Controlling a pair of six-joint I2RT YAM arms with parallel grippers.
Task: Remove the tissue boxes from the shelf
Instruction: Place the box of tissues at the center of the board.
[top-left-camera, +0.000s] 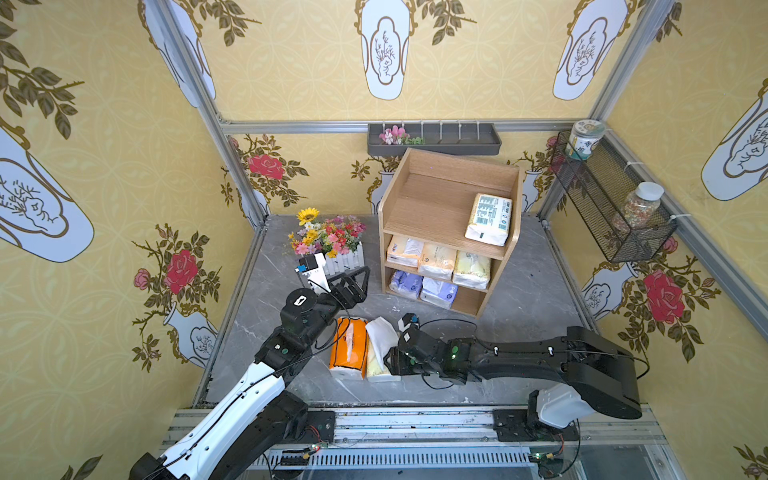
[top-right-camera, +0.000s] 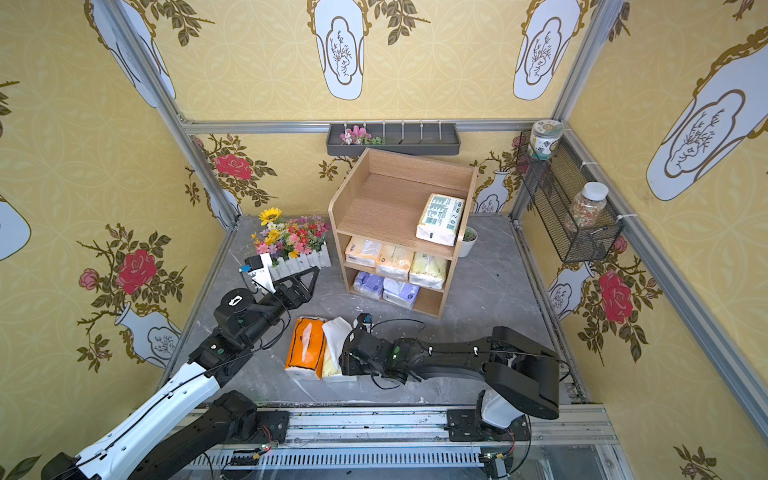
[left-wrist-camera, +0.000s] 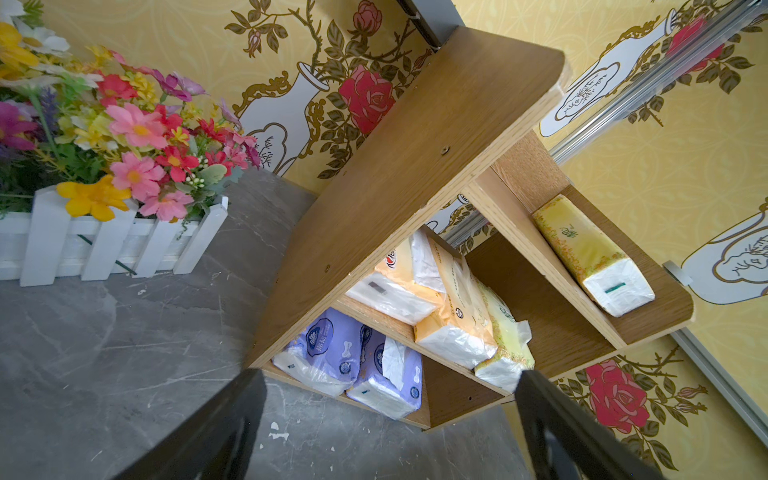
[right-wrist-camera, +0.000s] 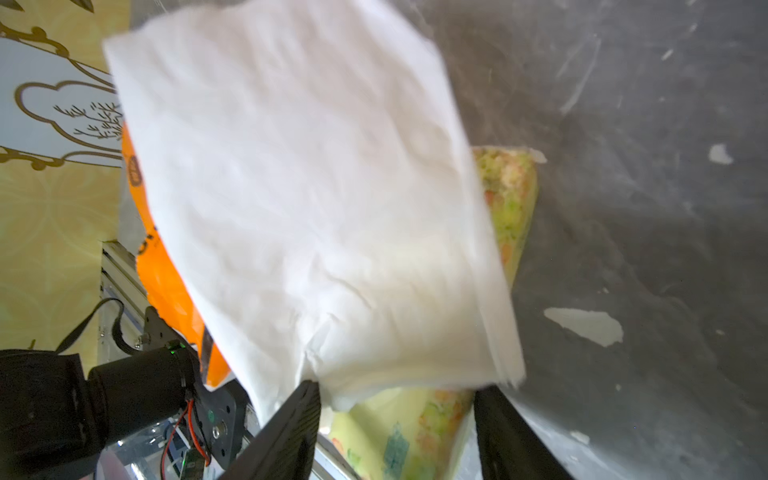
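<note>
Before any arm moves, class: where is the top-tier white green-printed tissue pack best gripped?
Probably pinch the white green-printed tissue pack by its front end, coming from the light-wood shelf's open front: it lies flat close beside the side panel.

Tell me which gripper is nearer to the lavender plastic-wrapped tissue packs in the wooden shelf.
Right. The open left gripper faces the lavender packs from high up; the right gripper is nearer, at a pale yellow pack.

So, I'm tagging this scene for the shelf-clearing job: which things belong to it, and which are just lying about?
Job: shelf; green-label pack, three pale packs, two lavender packs on it; orange pack and yellow pack on the table.
Lying about: flower planter, wall tray, mesh basket, two jars, potted plant.
</note>
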